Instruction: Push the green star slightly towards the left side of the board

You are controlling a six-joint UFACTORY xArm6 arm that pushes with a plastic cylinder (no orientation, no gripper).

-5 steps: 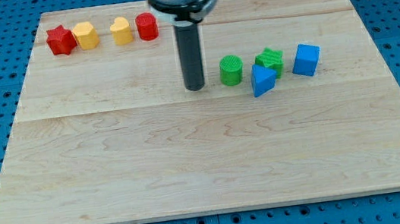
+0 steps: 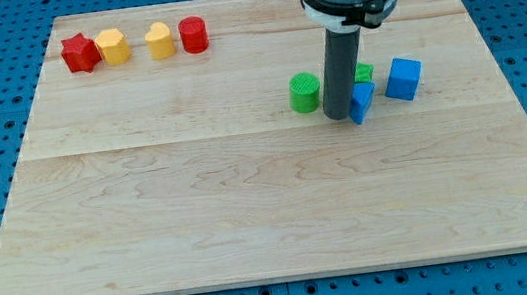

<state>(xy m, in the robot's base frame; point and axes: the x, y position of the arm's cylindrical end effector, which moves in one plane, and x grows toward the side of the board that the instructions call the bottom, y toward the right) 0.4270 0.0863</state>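
The green star [image 2: 364,73] lies right of the board's centre, mostly hidden behind my rod; only a sliver shows. My tip [image 2: 337,115] rests on the board just below and left of the star, between the green cylinder [image 2: 304,92] on its left and the blue triangular block [image 2: 362,101] touching its right side. A blue cube [image 2: 403,78] sits further to the right.
At the view's top left stands a row: a red star [image 2: 80,53], a yellow hexagon-like block [image 2: 112,45], a yellow heart [image 2: 160,40] and a red cylinder [image 2: 193,34]. The wooden board [image 2: 251,209] lies on a blue pegboard.
My rod has moved to the right, from left of the green cylinder to between it and the blue triangle, now covering most of the green star. The blocks have barely shifted.
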